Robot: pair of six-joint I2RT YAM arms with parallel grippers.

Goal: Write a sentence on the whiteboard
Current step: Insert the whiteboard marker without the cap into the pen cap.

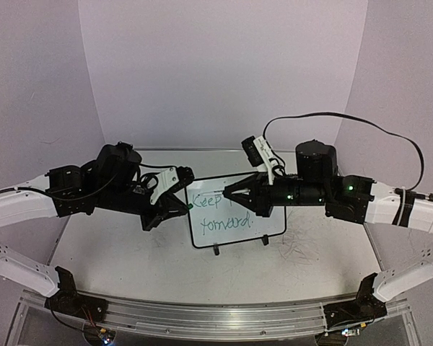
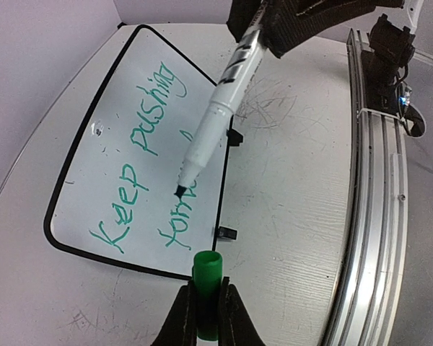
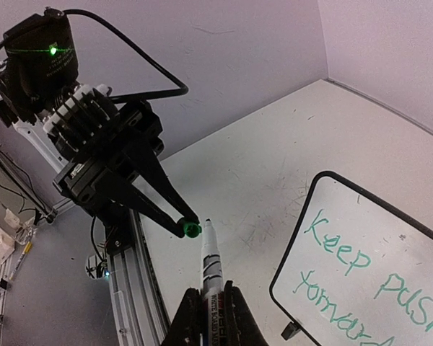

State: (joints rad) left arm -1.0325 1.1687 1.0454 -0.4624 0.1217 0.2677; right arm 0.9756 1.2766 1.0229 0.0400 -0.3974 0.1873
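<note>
The whiteboard [image 1: 268, 216] lies flat mid-table, its two black feet at its near edge, with the green sentence [image 1: 221, 212] "Keep pushing forward" on it in two lines. My left gripper [image 2: 207, 290] is shut on a green marker cap [image 2: 206, 277], its open end pointing away from the wrist. A white whiteboard marker [image 3: 212, 261] sits in my right gripper [image 3: 211, 290], which is shut on its barrel. The two grippers face each other over the board's left part. In the right wrist view the marker's dark tip hangs just beside the cap [image 3: 193, 229], a small gap apart. The left wrist view shows the whiteboard [image 2: 86, 187], the sentence [image 2: 141, 140] and the marker [image 2: 227, 83] above it.
An aluminium rail [image 1: 224, 317] runs along the near table edge, with both arm bases on it. Faint grey scribbles [image 1: 303, 252] mark the table right of the board. A black cable [image 1: 390, 137] loops above the right arm. Purple walls close in the back and sides.
</note>
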